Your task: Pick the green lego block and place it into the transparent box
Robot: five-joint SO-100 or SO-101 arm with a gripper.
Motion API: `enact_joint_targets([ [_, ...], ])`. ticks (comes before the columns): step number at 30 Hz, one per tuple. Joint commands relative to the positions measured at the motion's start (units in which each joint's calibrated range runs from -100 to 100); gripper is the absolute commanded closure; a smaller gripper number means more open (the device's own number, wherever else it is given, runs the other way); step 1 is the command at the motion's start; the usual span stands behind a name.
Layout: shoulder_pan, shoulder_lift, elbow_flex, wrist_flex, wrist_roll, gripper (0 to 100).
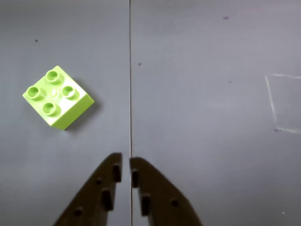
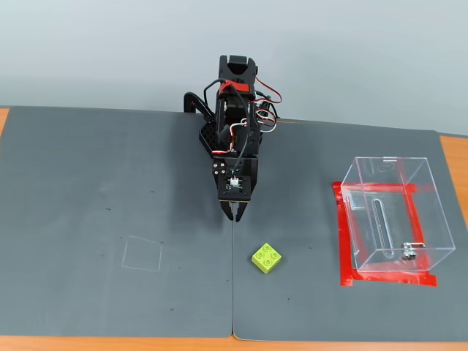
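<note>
Clear box (image 2: 391, 219) at right of the fixed view, standing upright on the worktop (image 2: 88, 190) inside a border of red tape (image 2: 344, 234); nothing inside but a small metal fitting (image 2: 406, 254) low on the near wall. No readable writing or brand anywhere.

Green block (image 2: 266, 258) lower centre of the fixed view, studs up, turned at an angle, well apart from the box and left of it, just right of the seam (image 2: 232, 292) between the two grey mats. In the wrist view, same block (image 1: 57, 97) at mid left, left of the seam (image 1: 130, 70), touching nothing.

Gripper (image 2: 233, 214) at centre of the fixed view, pointed down over the seam, above and left of the block in the frame; in the wrist view, gripper (image 1: 125, 163) at bottom centre, tips nearly together with only a thin slit between, holding nothing.

Faint chalk square (image 2: 142, 254) at lower left of the fixed view. Orange worktop edge visible at far left, far right and along the bottom; broad bare mat on both sides of the arm.
</note>
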Motion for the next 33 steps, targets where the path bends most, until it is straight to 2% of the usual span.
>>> enact_joint_targets([
  [1, 0.6, -0.6, 0.45, 0.13, -0.14, 98],
  [25, -0.15, -0.43, 0.36, 0.13, 0.18, 98],
  [33, -7.91, -0.09, 0.18, 0.22, 3.93, 98],
])
